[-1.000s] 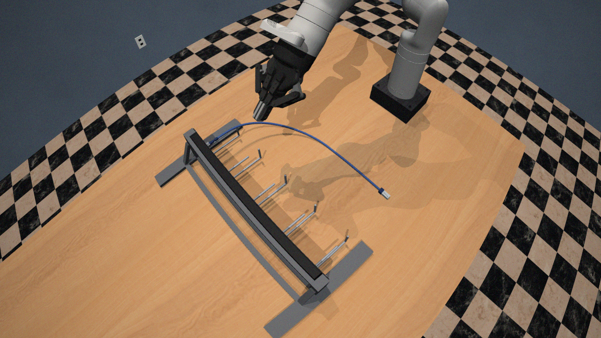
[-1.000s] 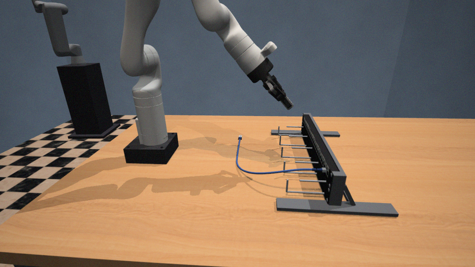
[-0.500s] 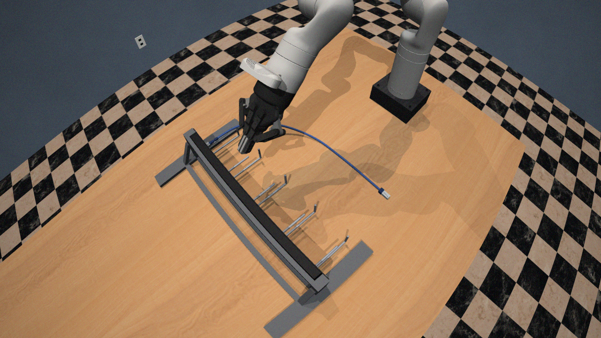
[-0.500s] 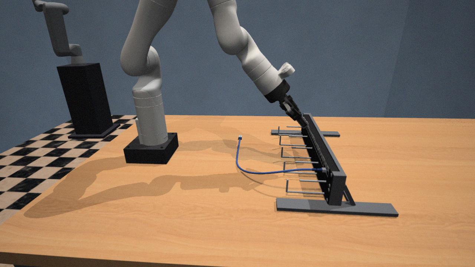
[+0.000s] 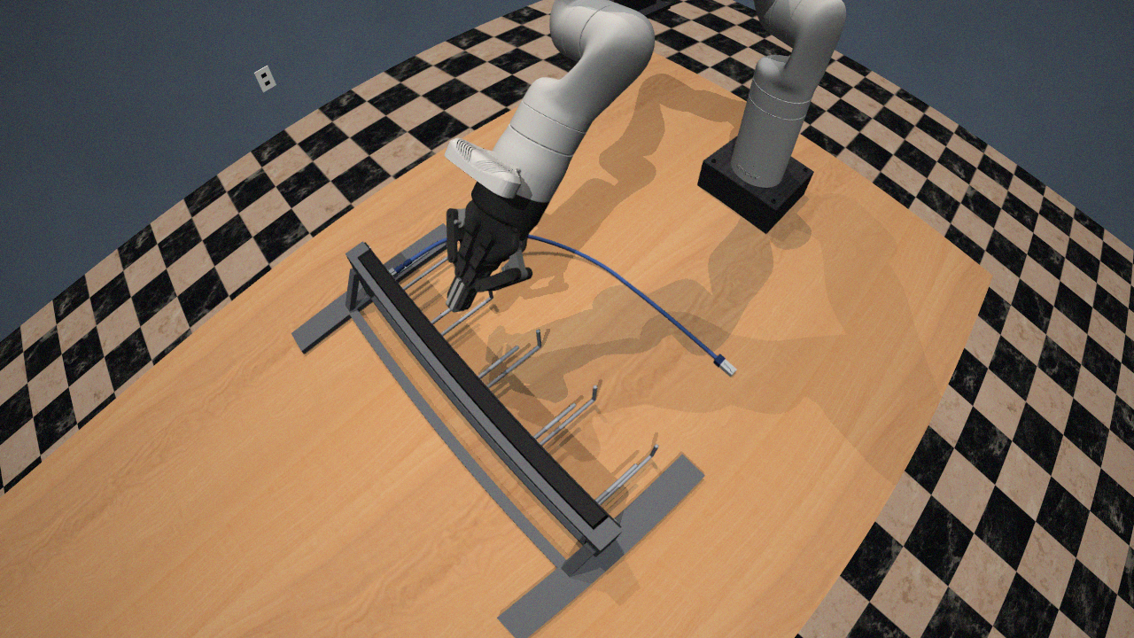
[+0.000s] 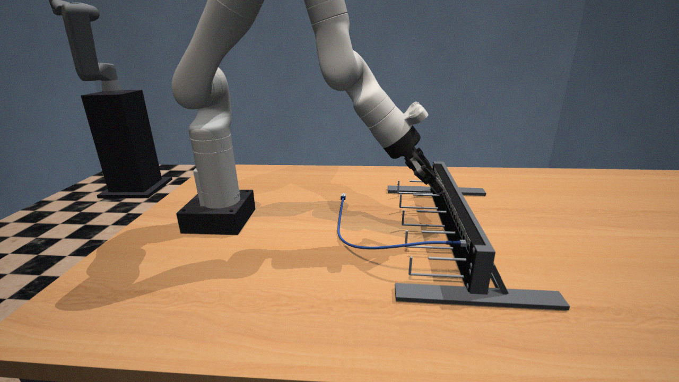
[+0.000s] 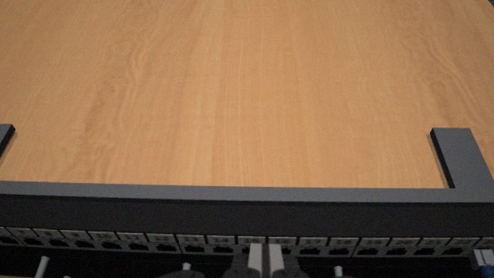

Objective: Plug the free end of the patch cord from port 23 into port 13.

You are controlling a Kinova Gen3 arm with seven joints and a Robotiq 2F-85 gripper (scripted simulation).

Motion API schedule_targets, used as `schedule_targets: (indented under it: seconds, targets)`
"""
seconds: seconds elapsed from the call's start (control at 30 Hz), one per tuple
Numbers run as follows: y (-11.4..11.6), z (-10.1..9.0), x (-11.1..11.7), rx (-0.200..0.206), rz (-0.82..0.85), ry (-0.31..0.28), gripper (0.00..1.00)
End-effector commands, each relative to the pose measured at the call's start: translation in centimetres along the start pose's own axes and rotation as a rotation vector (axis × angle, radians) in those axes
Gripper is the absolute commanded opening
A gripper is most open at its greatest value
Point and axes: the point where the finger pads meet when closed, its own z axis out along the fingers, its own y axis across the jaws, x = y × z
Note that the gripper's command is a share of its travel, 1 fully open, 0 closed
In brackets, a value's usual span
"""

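In the wrist view, the port numbers (image 7: 190, 238) blur along the bottom, and the cord (image 7: 487, 271) is cut off at the lower right.
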Motion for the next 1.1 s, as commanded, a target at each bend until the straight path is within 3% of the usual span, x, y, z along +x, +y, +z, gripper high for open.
schedule_targets:
  seconds: [0.0, 1.07]
  targets:
    - [0.02, 0.15, 0.22, -0.002, -0.005, 0.006, 0.0]
    - [-0.14, 0.17, 0.27, 0.002, -0.031, 0.007, 0.0]
